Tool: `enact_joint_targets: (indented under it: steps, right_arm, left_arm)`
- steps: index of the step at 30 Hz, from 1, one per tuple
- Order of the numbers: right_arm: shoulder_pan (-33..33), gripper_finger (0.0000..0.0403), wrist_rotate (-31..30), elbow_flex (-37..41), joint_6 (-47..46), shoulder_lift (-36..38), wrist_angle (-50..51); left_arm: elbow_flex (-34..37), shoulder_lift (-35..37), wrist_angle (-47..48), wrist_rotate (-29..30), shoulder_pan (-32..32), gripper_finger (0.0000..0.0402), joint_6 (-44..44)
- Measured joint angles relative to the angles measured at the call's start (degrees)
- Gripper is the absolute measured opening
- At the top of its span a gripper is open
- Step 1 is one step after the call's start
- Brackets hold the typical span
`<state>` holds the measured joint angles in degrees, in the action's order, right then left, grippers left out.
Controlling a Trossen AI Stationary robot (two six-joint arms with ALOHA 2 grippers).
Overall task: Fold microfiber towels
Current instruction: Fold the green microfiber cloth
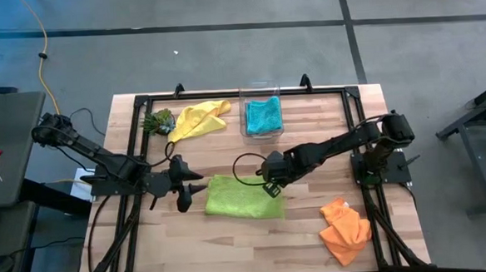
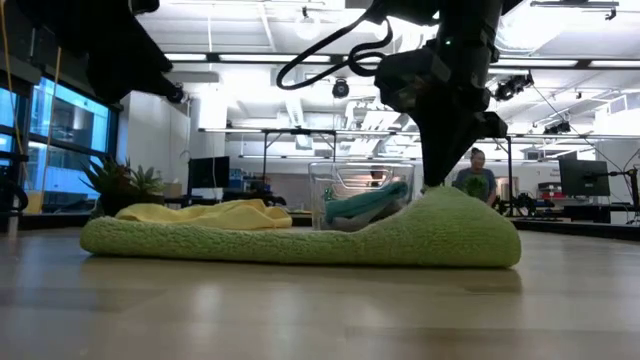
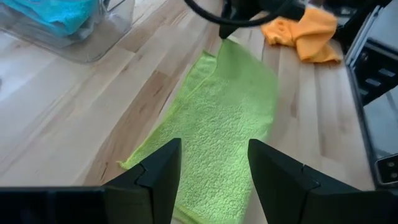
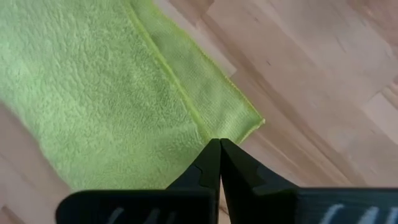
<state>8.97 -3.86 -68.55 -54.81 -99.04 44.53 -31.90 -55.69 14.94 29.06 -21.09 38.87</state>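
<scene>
**Operator:** Four towels show from where I sit, and by my reckoning only one is finished: the teal towel (image 1: 264, 116) lies in the clear plastic box (image 1: 262, 132) at the far edge. The lime green towel (image 1: 243, 198) lies mid-table, already doubled over once, I'd say, going by the layered hem in my right wrist view.

**Second:** Grippers?

**Operator:** My right gripper (image 1: 270, 184) sits at the green towel's far right corner with its fingers pressed together, their tips at the hem; whether they pinch cloth I can't make out. My left gripper (image 1: 187, 189) hovers just beside the towel's left edge, fingers spread, holding nothing.

**Second:** What's left?

**Operator:** The yellow towel (image 1: 197, 119) is crumpled by the small green leafy clump (image 1: 158, 121), and the orange towel (image 1: 345, 229) is bunched near the front right corner. Both still want folding, I judge. No grey one in view.

**Second:** Room to work?

**Operator:** Bare table (image 1: 232, 245) in front of the green towel, and to its left. The box stands near behind it.
</scene>
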Motion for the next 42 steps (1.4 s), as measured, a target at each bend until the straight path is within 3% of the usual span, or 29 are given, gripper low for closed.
enact_joint_targets:
  steps: [4, 11, 14, 21, 25, 30, 42]
  right_arm:
    - [0.0, 0.0, 0.7, 0.0, 0.9, 0.0, -0.2]
    - [0.0, 0.0, 0.8, 0.0, 0.7, 0.0, -0.7]
    - [0.0, 0.0, 0.8, 0.0, 0.7, 0.0, -0.7]
    - [0.0, 0.0, 0.8, 0.0, 0.8, 0.0, -0.7]
    - [0.0, 0.0, 0.8, 0.0, 0.9, 0.0, -0.7]
    - [0.0, 0.0, 0.8, 0.0, 0.9, 0.0, -0.7]
    - [0.0, 0.0, 0.8, 0.0, 0.9, 0.0, -1.1]
  left_arm:
    - [0.0, -4.3, 0.4, -3.2, 4.2, 0.0177, -2.4]
    - [0.0, -14.8, -1.0, -19.5, 19.5, 0.0179, -13.8]
    - [0.0, -18.5, -3.6, -23.7, 24.6, 0.018, -17.5]
    - [0.0, -24.6, -12.4, -32.4, 29.0, 0.0174, -28.4]
    - [0.0, -28.3, -12.7, -33.1, 29.0, 0.0164, -34.0]
    - [0.0, -32.1, -12.9, -32.3, 29.4, 0.0144, -34.5]
    - [0.0, -31.3, -12.5, -33.7, 29.4, 0.0075, -33.1]
